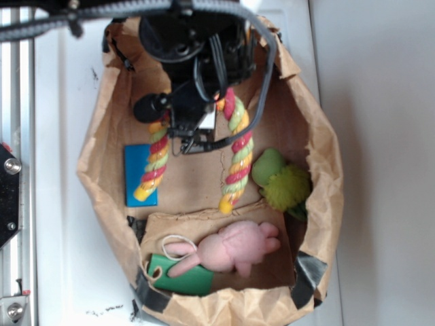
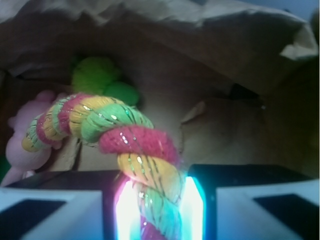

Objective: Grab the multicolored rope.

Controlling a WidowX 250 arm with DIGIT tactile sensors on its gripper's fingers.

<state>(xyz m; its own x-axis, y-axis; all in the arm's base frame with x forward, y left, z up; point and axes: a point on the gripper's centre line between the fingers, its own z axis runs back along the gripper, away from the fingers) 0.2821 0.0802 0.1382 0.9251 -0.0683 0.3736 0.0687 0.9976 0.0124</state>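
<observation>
The multicolored rope point(image 1: 239, 156) is a thick twisted U of red, yellow and light-green strands lying inside a brown paper bag point(image 1: 102, 170), with both ends pointing toward the pink bunny. My gripper point(image 1: 194, 139) is over the bend of the U, between its two legs, and the arm hides that bend. In the wrist view the rope point(image 2: 135, 140) runs straight between the two glowing pads point(image 2: 192, 210), and my gripper point(image 2: 160, 205) is shut on it. The rest of the rope curves away to the left.
A blue card point(image 1: 141, 175) lies under the rope's left end. A green fuzzy plush point(image 1: 282, 180) sits by the right wall. A pink plush bunny point(image 1: 234, 246), a thin white string loop point(image 1: 178, 239) and a green card point(image 1: 183, 278) lie at the near end.
</observation>
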